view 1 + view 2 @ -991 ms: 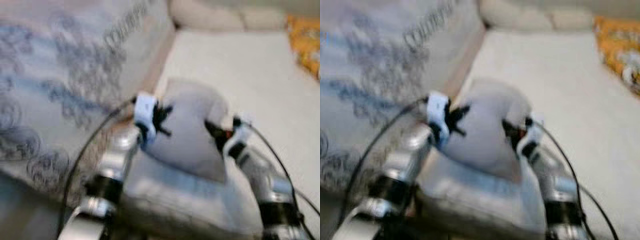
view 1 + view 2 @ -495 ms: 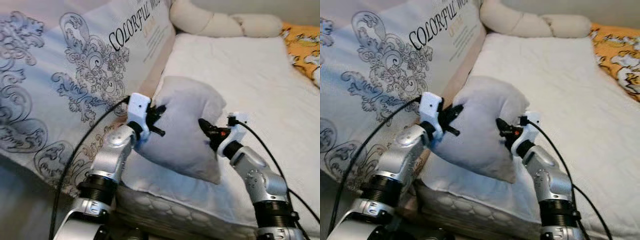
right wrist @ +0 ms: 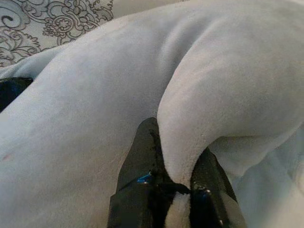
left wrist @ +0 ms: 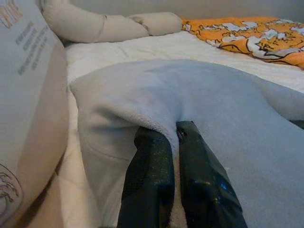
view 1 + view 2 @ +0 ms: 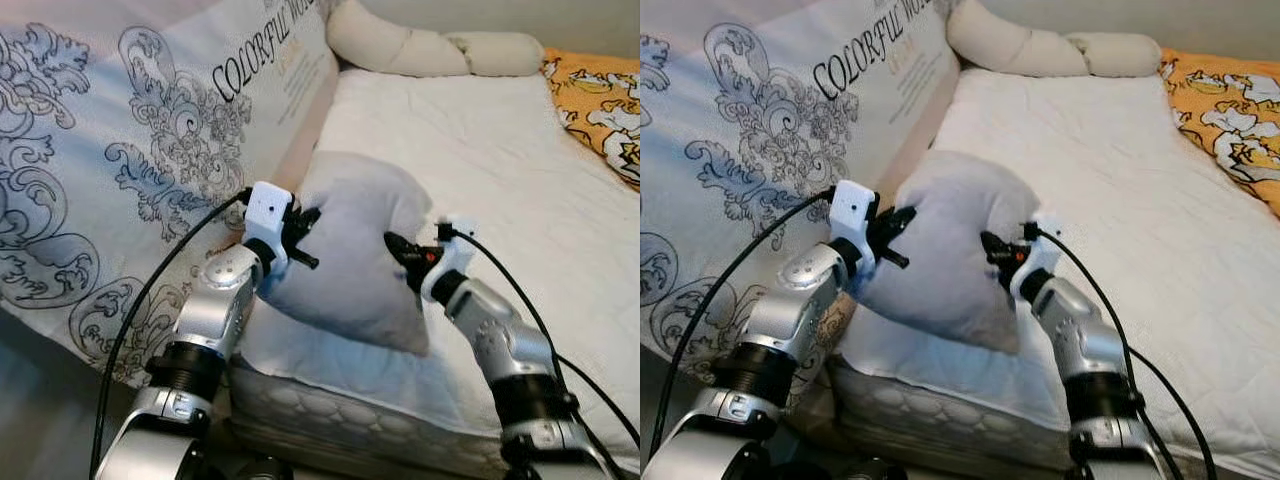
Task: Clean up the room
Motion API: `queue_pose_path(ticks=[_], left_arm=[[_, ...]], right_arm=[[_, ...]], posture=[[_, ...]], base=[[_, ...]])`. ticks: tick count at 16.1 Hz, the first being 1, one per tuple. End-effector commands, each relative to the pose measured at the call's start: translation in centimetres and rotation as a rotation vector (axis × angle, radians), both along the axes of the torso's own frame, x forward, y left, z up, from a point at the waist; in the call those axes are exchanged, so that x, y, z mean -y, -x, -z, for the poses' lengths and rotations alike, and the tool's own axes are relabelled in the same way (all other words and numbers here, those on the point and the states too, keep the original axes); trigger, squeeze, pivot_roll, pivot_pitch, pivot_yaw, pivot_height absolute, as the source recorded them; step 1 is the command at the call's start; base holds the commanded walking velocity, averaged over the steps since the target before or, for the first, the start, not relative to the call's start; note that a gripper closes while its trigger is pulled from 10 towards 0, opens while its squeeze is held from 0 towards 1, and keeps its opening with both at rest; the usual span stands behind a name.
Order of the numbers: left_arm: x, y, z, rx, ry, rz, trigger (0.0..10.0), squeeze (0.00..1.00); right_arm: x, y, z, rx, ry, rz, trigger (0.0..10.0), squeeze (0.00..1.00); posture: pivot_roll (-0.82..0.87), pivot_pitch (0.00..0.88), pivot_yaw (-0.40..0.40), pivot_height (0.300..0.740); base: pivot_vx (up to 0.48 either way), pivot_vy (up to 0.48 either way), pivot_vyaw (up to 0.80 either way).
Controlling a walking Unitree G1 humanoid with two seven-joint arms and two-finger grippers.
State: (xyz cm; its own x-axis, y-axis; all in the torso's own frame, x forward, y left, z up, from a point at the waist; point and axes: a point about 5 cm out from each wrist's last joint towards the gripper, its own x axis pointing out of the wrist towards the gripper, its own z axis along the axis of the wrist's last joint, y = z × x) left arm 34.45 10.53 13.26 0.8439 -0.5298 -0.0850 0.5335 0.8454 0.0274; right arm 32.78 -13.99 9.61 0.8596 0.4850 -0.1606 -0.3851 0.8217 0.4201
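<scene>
Grey pillow (image 5: 360, 250) held above bed (image 5: 480, 150) near edge. L hand (image 5: 297, 232) & R hand (image 5: 402, 252) each clamped on pillow fabric. Not yet placed; judged mid-task, set-down left.

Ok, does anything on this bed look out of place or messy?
The grey pillow is off the mattress, bunched between the left gripper and right gripper, each pinching a fold. An orange patterned blanket lies rumpled along the bed's far right edge.

The pillow (image 5: 355, 250) hides part of the mattress (image 5: 500, 150) top beneath it, and the orange blanket (image 5: 600, 100) runs off the frame.
</scene>
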Motion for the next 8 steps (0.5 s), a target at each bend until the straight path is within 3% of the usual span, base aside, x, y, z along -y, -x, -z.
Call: queue_pose_path(ticks=[1,6,8], left_arm=[[0.4,-0.6,-1.4,0.063,-0.015,0.011,10.0,0.0],[-1.5,-1.7,-3.4,0.206,-0.125,-0.108,10.0,0.0],[-2.5,-1.4,-3.1,0.231,-0.171,-0.152,10.0,0.0]], right_arm=[[-0.6,-0.9,-1.1,0.057,0.014,-0.033,10.0,0.0],[-1.5,-4.4,-2.0,0.05,0.097,-0.012,10.0,0.0],[-2.4,-4.9,-2.0,0.046,0.133,-0.004,10.0,0.0]], posture=[[0.01,0.0,0.047,0.74],[0.04,0.0,0.035,0.74],[0.08,0.0,0.016,0.74]], base=[[0.0,0.0,0.0],[0.0,0.0,0.0],[0.0,0.0,0.0]])
